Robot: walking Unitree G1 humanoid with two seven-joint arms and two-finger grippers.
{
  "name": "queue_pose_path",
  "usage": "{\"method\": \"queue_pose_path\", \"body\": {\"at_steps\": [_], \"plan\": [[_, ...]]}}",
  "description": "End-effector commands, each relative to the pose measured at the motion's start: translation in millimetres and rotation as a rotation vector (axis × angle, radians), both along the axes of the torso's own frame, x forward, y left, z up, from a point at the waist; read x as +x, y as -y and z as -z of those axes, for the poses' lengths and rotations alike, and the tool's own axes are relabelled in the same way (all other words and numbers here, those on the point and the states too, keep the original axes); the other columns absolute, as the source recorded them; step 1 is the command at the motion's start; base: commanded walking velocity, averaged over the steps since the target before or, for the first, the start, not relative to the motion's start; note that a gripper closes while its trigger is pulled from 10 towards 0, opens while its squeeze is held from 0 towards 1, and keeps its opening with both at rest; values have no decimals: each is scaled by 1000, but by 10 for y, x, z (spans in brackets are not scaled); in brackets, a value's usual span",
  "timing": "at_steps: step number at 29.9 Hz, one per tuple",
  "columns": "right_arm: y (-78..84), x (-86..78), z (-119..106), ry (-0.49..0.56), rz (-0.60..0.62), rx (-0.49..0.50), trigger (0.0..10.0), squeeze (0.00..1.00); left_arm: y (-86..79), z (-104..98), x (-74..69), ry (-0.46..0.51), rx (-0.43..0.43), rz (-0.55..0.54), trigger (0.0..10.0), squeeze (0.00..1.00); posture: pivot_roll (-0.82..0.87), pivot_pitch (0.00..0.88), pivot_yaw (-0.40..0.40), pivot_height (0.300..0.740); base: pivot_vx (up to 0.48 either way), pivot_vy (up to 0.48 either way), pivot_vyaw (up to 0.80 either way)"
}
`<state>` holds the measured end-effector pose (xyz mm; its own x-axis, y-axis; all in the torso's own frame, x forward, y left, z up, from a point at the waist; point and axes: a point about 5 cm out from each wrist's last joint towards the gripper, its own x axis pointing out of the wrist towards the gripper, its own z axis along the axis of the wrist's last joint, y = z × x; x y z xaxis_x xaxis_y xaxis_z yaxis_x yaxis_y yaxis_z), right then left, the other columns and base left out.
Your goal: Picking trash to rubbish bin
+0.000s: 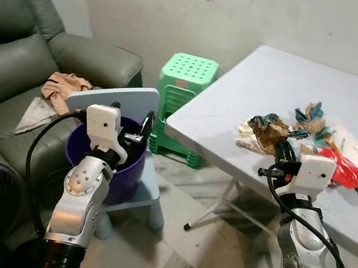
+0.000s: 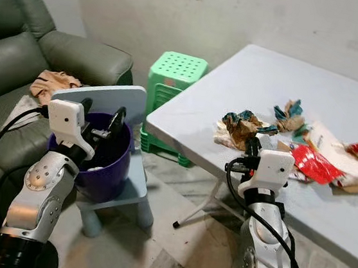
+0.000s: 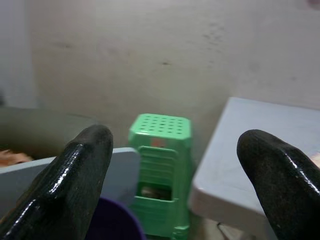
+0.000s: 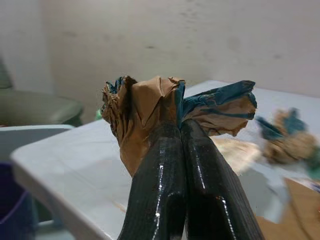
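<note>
Crumpled paper [image 4: 150, 107] pinched in the right end effector [image 4: 182, 131] over the worktop [image 1: 249, 84].

Brown and teal, the wad is held up at the left edge of the worktop's litter pile, with the two black fingers [image 4: 160, 185] closed tight on it. Nearby on the worktop lie another crumpled scrap [image 1: 311, 117] and a red wrapper [image 1: 344, 171]. Left of the worktop, in front of a green stool [image 1: 183, 86], the left end effector [image 1: 135, 132] hangs spread wide and empty over the purple bin [image 1: 126, 173], which stands on a small chair [image 1: 148, 192].
</note>
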<state>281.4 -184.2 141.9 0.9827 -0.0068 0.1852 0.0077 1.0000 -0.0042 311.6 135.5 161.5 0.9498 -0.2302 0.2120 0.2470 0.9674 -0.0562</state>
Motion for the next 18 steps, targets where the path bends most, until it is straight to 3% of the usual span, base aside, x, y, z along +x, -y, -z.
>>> {"method": "queue_pose_path", "body": {"at_steps": [1,14,18], "plan": [[-5,-6,-51,13,-6,-4,10000,0,8,-1,20,-9,3,-3,10000,0,90,26,9,740,0,0,800],[53,29,-71,1,-11,-42,10000,0,-5,-1,104,-36,-6,-5,10000,0,79,19,5,740,0,0,800],[58,31,-70,-2,-16,-49,10000,0,3,0,107,-31,-15,5,10000,0,81,11,-1,740,0,435,800]]}}
